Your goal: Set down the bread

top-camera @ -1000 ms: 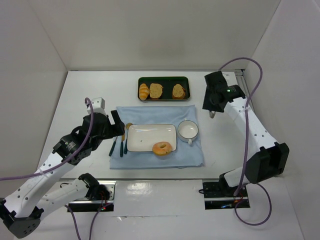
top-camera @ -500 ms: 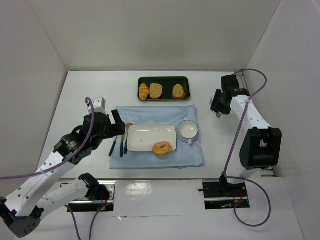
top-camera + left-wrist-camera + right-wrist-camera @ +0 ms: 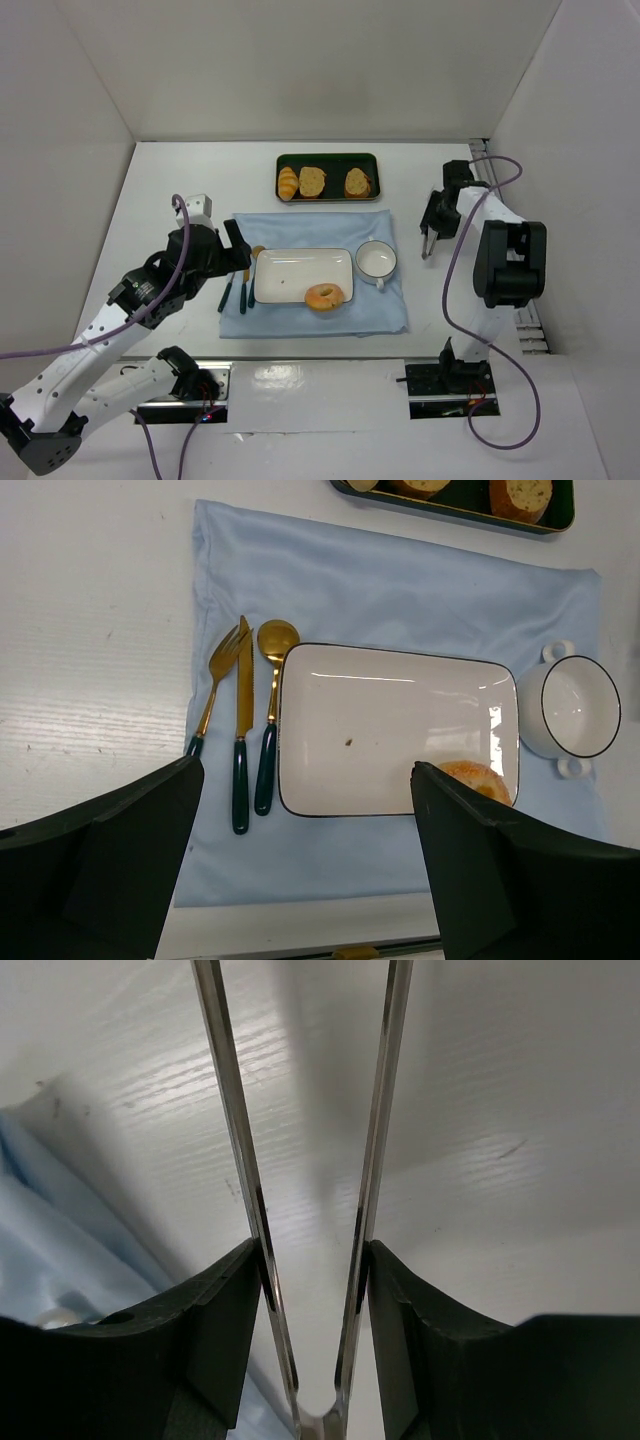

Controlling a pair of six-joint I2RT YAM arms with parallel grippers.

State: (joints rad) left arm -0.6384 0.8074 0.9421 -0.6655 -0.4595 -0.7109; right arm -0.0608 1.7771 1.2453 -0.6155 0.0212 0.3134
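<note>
The bread, a golden-orange bagel (image 3: 324,296), lies on the near right edge of the white rectangular plate (image 3: 290,268). In the left wrist view it (image 3: 478,778) peeks out beside the right finger. My left gripper (image 3: 235,256) is open and empty, hovering over the cloth's left side, with the plate (image 3: 390,720) between its fingers (image 3: 305,772). My right gripper (image 3: 428,232) is low over the bare table right of the cup. It is shut on metal tongs (image 3: 228,1110), whose two blades stand apart between the black fingers (image 3: 312,1260).
A dark green tray (image 3: 327,159) at the back holds a yellow roll and two brown slices. A white cup (image 3: 376,260) stands right of the plate on the blue cloth (image 3: 310,322). A fork, knife and spoon (image 3: 243,730) lie left of the plate.
My right arm has folded back to the right and its gripper has come down to the table right of the cup. The left arm and the bagel have not moved.
</note>
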